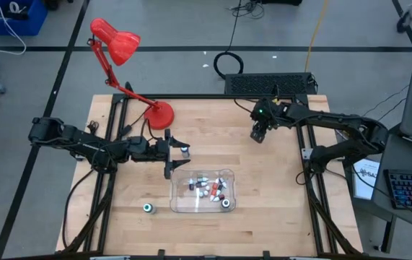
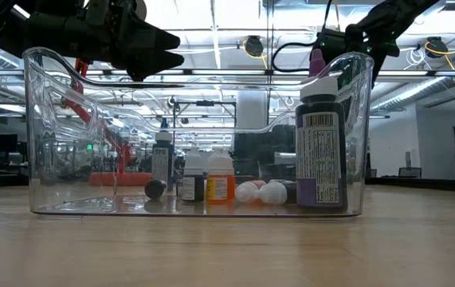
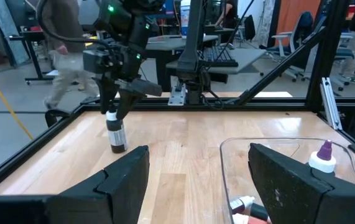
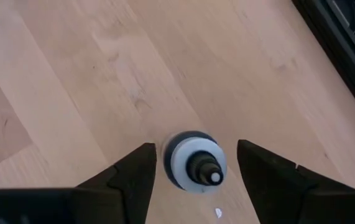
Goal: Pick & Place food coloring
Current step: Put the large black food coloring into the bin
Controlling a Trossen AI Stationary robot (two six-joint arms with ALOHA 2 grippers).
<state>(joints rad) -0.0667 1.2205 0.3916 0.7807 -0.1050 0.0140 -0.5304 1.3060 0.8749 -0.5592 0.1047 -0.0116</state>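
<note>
A clear tray (image 1: 203,206) stands near the table's middle and holds several small food coloring bottles (image 1: 209,186), some lying down and some upright, among them a tall purple one (image 2: 321,151). One loose bottle (image 1: 148,208) stands on the table left of the tray. Another dark, white-capped bottle (image 3: 116,134) stands upright at the far right. My right gripper (image 4: 196,148) hangs over it, tilted downward and open, with one finger on either side of its cap (image 4: 195,167) without touching. My left gripper (image 1: 171,155) waits open and level by the tray's far left corner.
A red desk lamp (image 1: 119,43) has its base (image 1: 161,114) on the table's far left part. A black grille-like box (image 1: 269,84) lies along the far edge. A person (image 3: 65,37) walks in the room beyond the table. Bare wood lies between the far bottle and the tray.
</note>
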